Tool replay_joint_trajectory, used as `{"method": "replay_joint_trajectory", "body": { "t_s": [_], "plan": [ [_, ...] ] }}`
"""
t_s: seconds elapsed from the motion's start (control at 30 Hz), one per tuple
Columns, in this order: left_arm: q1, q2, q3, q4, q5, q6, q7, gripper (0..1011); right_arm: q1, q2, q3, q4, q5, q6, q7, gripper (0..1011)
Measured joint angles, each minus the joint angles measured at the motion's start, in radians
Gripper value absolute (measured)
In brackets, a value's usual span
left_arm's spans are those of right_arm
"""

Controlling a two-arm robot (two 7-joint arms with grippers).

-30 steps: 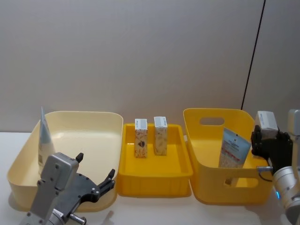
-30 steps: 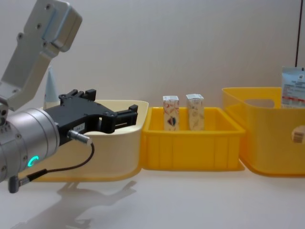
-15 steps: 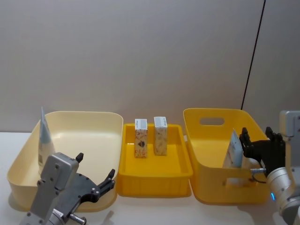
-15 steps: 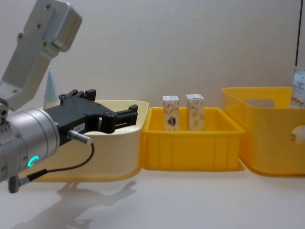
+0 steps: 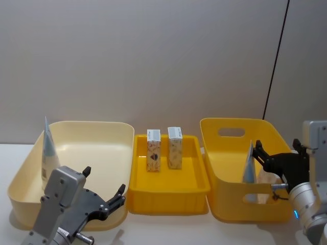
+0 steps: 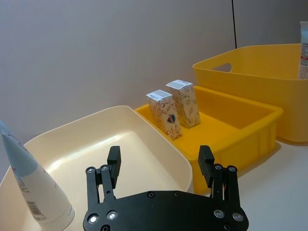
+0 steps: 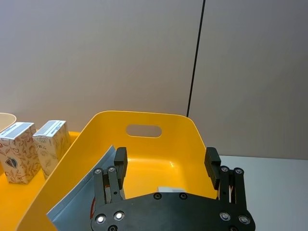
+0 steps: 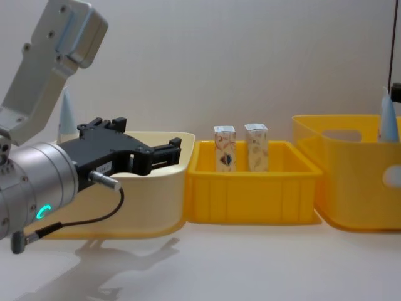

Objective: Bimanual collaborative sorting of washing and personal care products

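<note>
Three bins are being seen in a row on the counter (image 5: 168, 229): a cream bin (image 5: 97, 133) on the robot's left, a low yellow tray (image 5: 168, 196) in the middle, and a deep yellow bin (image 5: 232, 201) with handle slots on the right.

The left tool (image 6: 159, 166) is being held low in front of the cream bin's near wall, its fingers (image 6: 113, 161) spread apart and nothing between them. In the chest view the same tool (image 8: 160, 153) is being shown large, pointing toward the middle tray.

The right tool (image 7: 166, 166) is being held at the near right side of the deep yellow bin, its fingers (image 7: 120, 161) wide apart and nothing gripped. Just beyond it, inside that bin, a pale blue tube (image 5: 249, 164) is being seen standing with its narrow crimped end up, close to the near wall. In the right wrist view the tube (image 7: 77, 199) is lying across the left finger's side, and a small white carton (image 7: 169, 189) is being glimpsed on the bin floor behind the tool.

Another pale tube (image 5: 47, 153) is standing cap-down in the far left corner of the cream bin, its tapered end up.

Two patterned cartons (image 5: 154, 150) and (image 5: 175, 147) are standing upright side by side in the middle tray, near its back wall, slightly apart
</note>
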Motion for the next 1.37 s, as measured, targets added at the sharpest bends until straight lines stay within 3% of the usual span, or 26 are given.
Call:
{"method": "replay_joint_trajectory", "body": {
  "t_s": [0.23,0.63,0.87,1.1,1.37],
  "plan": [
    [0.000,0.000,0.000,0.000,0.000,0.000,0.000,1003,-0.004,-0.005,0.006,-0.002,0.006,-0.028,0.007,1001],
    [0.000,0.000,0.000,0.000,0.000,0.000,0.000,1003,-0.027,-0.020,0.035,-0.025,0.070,-0.164,0.053,1001],
    [0.000,0.000,0.000,0.000,0.000,0.000,0.000,1003,-0.031,-0.017,0.033,-0.028,0.078,-0.171,0.056,1001],
    [0.000,0.000,0.000,0.000,0.000,0.000,0.000,1003,-0.059,0.016,0.004,-0.043,0.106,-0.177,0.057,1001],
    [0.000,0.000,0.000,0.000,0.000,0.000,0.000,1003,-0.124,0.092,-0.063,-0.077,0.172,-0.192,0.062,1001]
  ]
}}
